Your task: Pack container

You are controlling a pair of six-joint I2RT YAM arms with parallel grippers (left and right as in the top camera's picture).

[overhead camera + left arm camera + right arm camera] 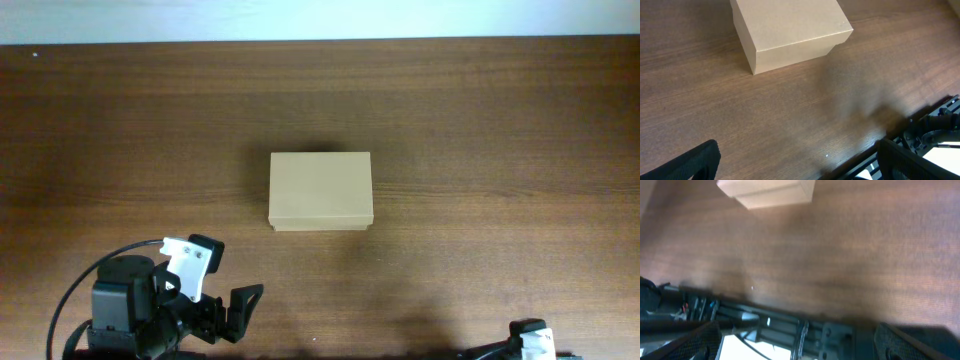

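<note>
- One thing of the task is in view: the container (320, 192), a plain brown cardboard box. It sits flat near the middle of the table (500, 110), its flap lid down and flush on every side we can see.
- Nothing of its inside shows in any view, so we cannot tell whether it is filled or empty.
- No loose goods show beside it in the overhead view or in either wrist view. Whatever is meant to go in is either inside or out of frame.
- The left gripper (797, 145) has its fingers spread wide with only bare wood between them. It holds nothing and sits near the front edge of the table, well apart from the container.
- The right gripper (797, 326) is likewise wide open and empty. In the overhead view only a sliver of that arm shows at the bottom right, also well apart from the container.
- We judge that the scene fits either end of the job: packing not begun, with the lid not yet lifted, or packing finished and the lid shut.
- The closed lid, two free grippers and no goods in sight lean us toward finished, but we hold that loosely.
- If work is left, it would be opening the flap, loading the container and closing it again.
</note>
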